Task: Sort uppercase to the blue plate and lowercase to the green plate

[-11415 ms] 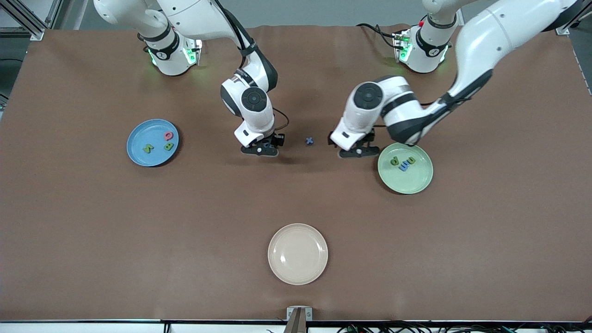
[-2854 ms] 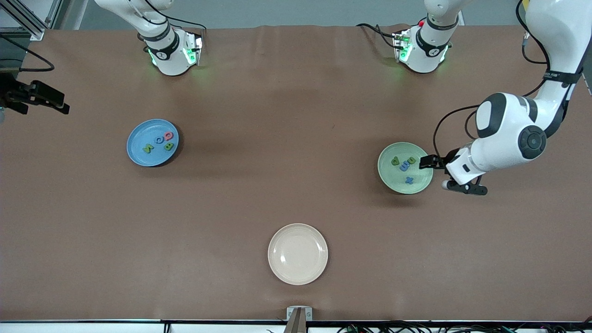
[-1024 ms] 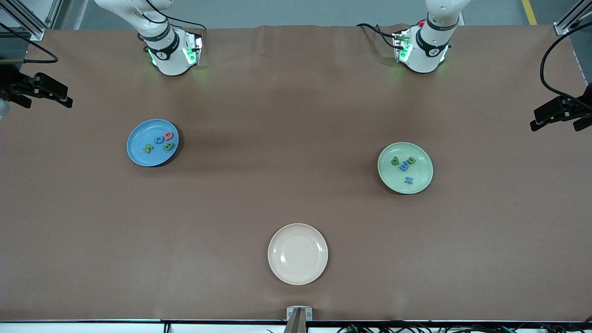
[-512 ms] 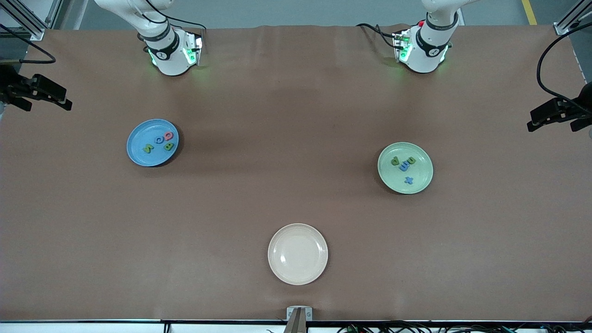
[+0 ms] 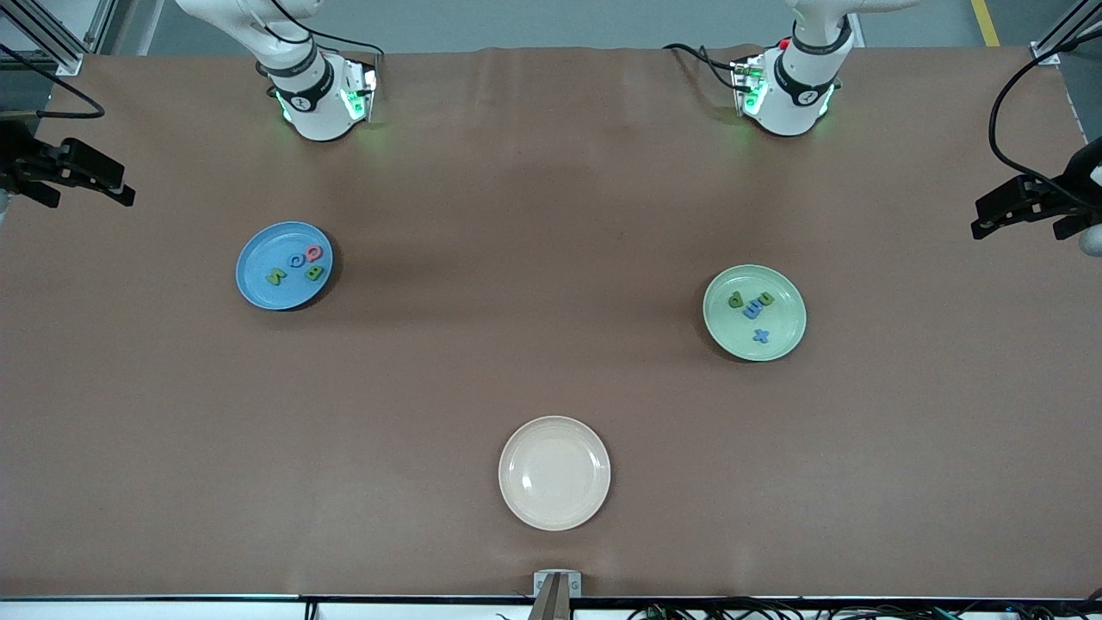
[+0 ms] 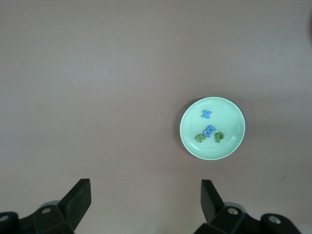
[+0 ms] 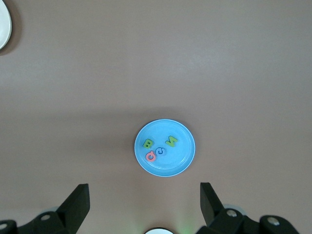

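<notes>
The blue plate (image 5: pixel 258 258) lies toward the right arm's end of the table. It holds the uppercase letters: pink Q (image 5: pixel 314 253), blue G (image 5: pixel 297 260), green B (image 5: pixel 315 274) and green N (image 5: pixel 275 277). The green plate (image 5: pixel 779 331) lies toward the left arm's end. It holds the lowercase letters: green p (image 5: pixel 736 300), a second small green letter (image 5: pixel 765 298), blue m (image 5: pixel 752 308) and blue x (image 5: pixel 760 335). My left gripper (image 5: pixel 1020 215) (image 6: pixel 145 187) hangs open and empty high over its table end. My right gripper (image 5: pixel 82 185) (image 7: pixel 144 190) does the same over the other end.
A cream plate (image 5: pixel 554 473) with nothing in it sits near the table's front edge, midway between the two ends. Both arm bases (image 5: pixel 318 95) (image 5: pixel 788 90) stand along the back edge. The blue plate (image 7: pixel 181 157) and the green plate (image 6: pixel 231 122) show far below the wrist cameras.
The left gripper has risen far and moved well outward over the table's end. The right gripper has done the same over the other end and opened wider. The blue x, loose on the table before, now lies on the green plate. The plates have not moved.
</notes>
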Robot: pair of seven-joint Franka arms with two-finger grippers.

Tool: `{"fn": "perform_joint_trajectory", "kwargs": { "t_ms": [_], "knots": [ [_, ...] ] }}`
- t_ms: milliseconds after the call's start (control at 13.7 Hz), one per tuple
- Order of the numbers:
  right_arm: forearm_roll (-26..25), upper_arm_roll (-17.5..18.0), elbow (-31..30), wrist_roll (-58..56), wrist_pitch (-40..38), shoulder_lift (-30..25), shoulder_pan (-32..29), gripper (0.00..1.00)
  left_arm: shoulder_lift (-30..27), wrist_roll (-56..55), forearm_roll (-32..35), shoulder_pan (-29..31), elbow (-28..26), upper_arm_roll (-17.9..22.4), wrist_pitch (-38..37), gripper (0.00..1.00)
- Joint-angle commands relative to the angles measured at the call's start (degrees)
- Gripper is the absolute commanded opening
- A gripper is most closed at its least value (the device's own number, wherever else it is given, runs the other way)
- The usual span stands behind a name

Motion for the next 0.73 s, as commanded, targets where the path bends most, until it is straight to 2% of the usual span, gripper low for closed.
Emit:
{"fn": "perform_joint_trajectory", "kwargs": {
  "t_ms": [0,220,659],
  "knots": [
    [0.31,0.14,-1.21,-0.12,0.42,-1.35,-0.14,1.00,-1.18,0.09,-0.87,-0.73,-0.52,0.88,-0.76,0.99],
    [0.22,0.14,-1.21,-0.12,0.33,-1.35,-0.14,1.00,-1.70,0.17,-0.87,-1.26,-1.48,0.97,-0.67,0.99],
    [-0.30,0.14,-1.30,-0.21,0.07,-1.35,-0.14,1.00,-6.36,0.26,-0.87,-2.14,-8.24,1.06,1.70,0.99]
  ]
}}
